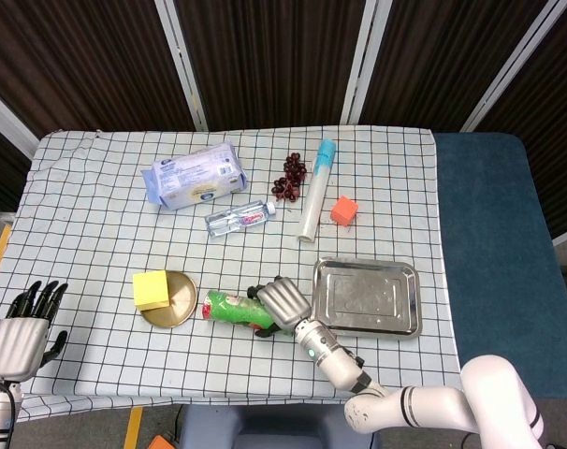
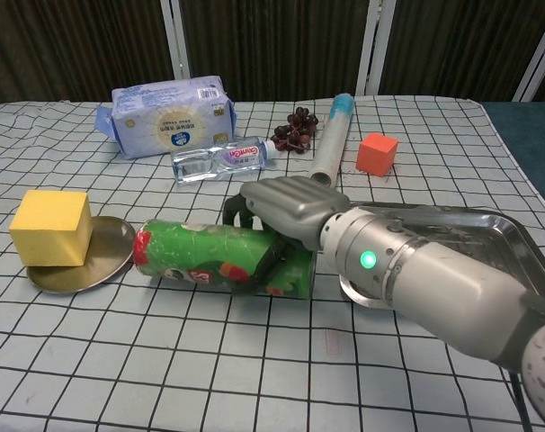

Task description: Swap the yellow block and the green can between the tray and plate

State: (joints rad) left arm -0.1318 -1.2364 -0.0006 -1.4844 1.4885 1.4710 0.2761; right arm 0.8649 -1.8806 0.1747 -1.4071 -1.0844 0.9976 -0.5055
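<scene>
The right robot hand (image 2: 286, 209) wraps its fingers (image 2: 254, 202) over the green can (image 2: 209, 259), which lies on its side on the surface (image 2: 165, 360) between the plate (image 2: 102, 261) and the tray (image 2: 488, 243). The hand grips the can near its right end; the can's left end lies just beside the plate's rim, and whether they touch cannot be told. In the head view the same hand (image 1: 282, 303) covers the can's (image 1: 229, 309) right part, with the tray (image 1: 405, 325) just to its right.

The yellow block (image 2: 51, 227) sits on the left part of the plate, overhanging its edge. In the head view the block (image 1: 151, 289) covers the plate's (image 1: 182, 304) left side.

The left robot hand (image 1: 20, 329) hangs at the lower left, above the surface near its left edge, its fingers straight, slightly apart and holding nothing.

Further back on the checked cloth lie a blue tissue pack (image 2: 165, 117), a small water bottle (image 2: 220, 160) on its side, a bunch of dark grapes (image 2: 295, 128), a pale tube with a blue end (image 2: 328, 144), and an orange cube (image 2: 377, 153).
</scene>
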